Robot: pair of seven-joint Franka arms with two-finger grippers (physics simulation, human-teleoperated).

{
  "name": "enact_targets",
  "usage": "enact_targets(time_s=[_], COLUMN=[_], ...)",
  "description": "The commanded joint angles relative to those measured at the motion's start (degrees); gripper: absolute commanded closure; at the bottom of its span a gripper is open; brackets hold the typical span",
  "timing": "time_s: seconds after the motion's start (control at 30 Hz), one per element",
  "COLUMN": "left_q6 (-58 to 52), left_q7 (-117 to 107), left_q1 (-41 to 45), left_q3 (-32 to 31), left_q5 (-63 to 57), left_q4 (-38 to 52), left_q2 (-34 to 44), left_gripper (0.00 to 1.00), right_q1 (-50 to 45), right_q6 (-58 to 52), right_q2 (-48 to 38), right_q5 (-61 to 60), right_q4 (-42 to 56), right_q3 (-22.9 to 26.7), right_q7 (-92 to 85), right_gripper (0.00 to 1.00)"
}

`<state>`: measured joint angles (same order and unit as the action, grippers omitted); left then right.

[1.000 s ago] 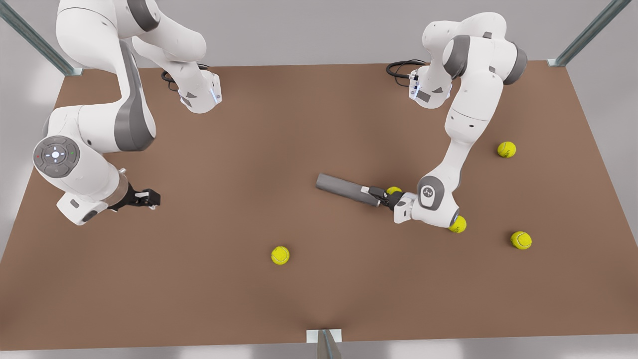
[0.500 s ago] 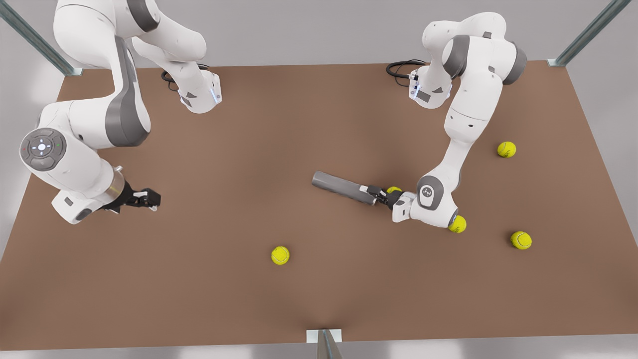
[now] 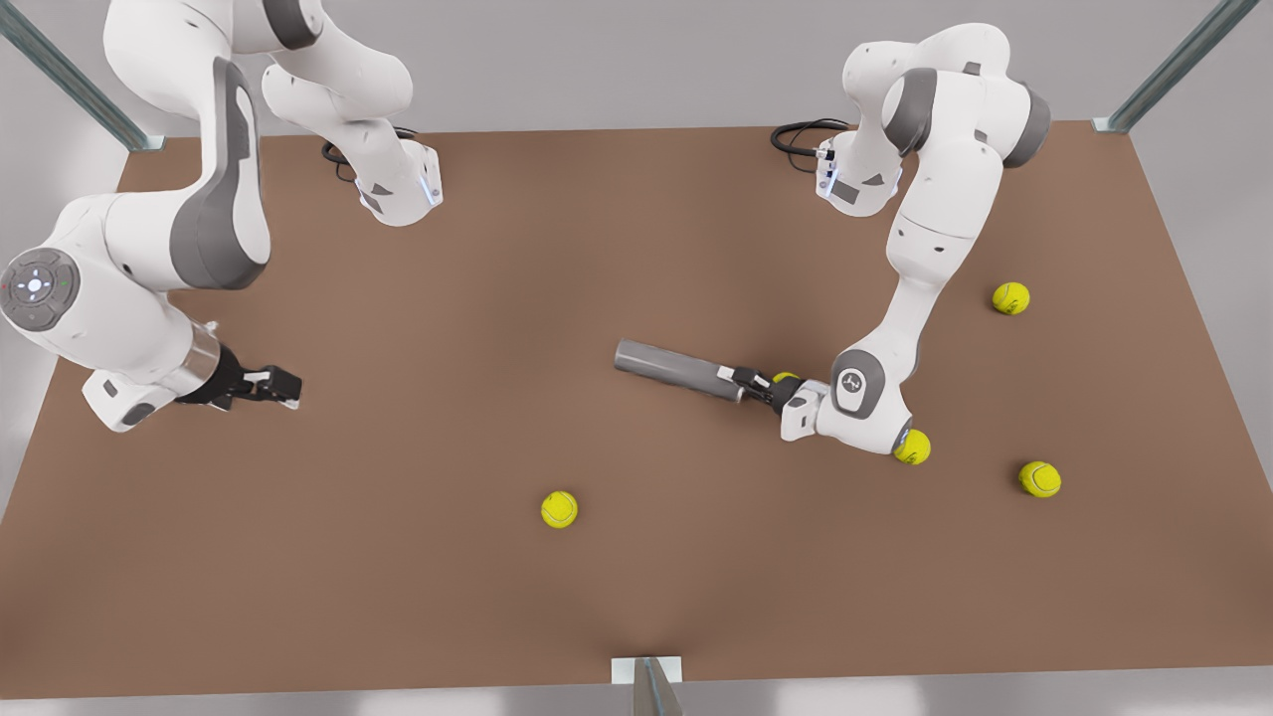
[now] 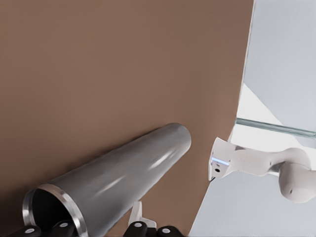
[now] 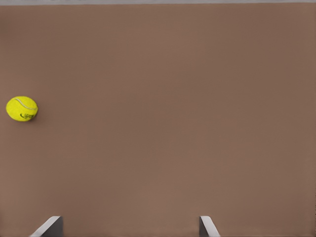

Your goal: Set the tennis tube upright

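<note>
From the front view, the long, slim, dark grey tennis tube (image 3: 679, 370) lies on its side near the middle of the brown table (image 3: 497, 597), its long axis running from the front view's left, slightly away, to the right, where the left gripper (image 3: 753, 385) is closed on its near end; the tube extends straight out from that gripper, roughly in line with the wrist. The right gripper (image 3: 286, 388) hangs high over the table at the front view's left, well apart from the tube, and that arm is drawing back. The left arm is therefore the one placed to raise it. Five yellow-green tennis balls lie about: one (image 3: 786, 379) just beside the left gripper, one (image 3: 911, 447) partly behind that arm's wrist, one (image 3: 559, 509) toward the table's near edge, and two (image 3: 1010, 298) (image 3: 1039, 479) far to the right. The ball at the gripper is, in my judgement, the only likely obstruction to a swing upward. In the left wrist view, the tube's silvery rim (image 4: 59, 210) and open mouth sit between the black fingers (image 4: 148, 230), the grey body reaching away over bare table. In the right wrist view, two pale fingertips (image 5: 49, 226) stand spread apart with nothing between them, and one ball (image 5: 21, 108) rests well off.
</note>
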<state>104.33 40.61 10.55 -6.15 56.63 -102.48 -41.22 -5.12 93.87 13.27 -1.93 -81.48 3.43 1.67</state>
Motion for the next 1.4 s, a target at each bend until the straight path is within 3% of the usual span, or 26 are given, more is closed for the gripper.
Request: enact_targets(time_s=[0.0, 0.53, 0.7, 0.77, 0.8, 0.87, 1.37], left_q6=[0.0, -1.9, -2.4, -2.0, -1.9, -1.6, -0.5], left_q7=[0.0, -0.6, -0.6, -0.6, -0.5, -0.5, 1.8], left_q1=[0.0, 1.1, 1.1, 1.1, 1.1, 1.5, 2.5], left_q3=[0.0, 0.0, 0.0, 0.0, 0.0, 0.0, 0.3], left_q5=[0.0, -0.1, -0.2, -0.2, -0.2, -0.2, 3.8], left_q4=[0.0, 0.0, 0.0, 0.0, 0.0, 0.0, -3.4], left_q2=[0.0, 1.0, 1.0, 0.5, 0.5, 0.1, -0.3], left_gripper=[0.56, 0.69, 0.69, 0.28, 0.12, 0.02, 0.02], right_q1=[-0.2, -0.1, -0.1, -0.1, -0.1, -0.1, -0.7], right_q6=[0.0, 0.1, 0.1, 0.1, 0.1, 0.1, 0.4], right_q2=[0.0, 0.0, 0.0, 0.0, 0.0, 0.0, 0.5], right_q5=[0.0, 0.8, 0.8, 0.8, 0.8, 0.8, 0.4], right_q4=[0.0, 0.1, 0.1, 0.1, 0.1, 0.1, 0.0], right_q3=[0.0, 0.2, 0.2, 0.2, 0.2, 0.2, -0.4], right_q7=[0.0, 0.0, -0.1, -0.1, -0.1, -0.1, 0.4], right_gripper=[0.00, 0.00, 0.00, 0.00, 0.00, 0.00, 0.00])
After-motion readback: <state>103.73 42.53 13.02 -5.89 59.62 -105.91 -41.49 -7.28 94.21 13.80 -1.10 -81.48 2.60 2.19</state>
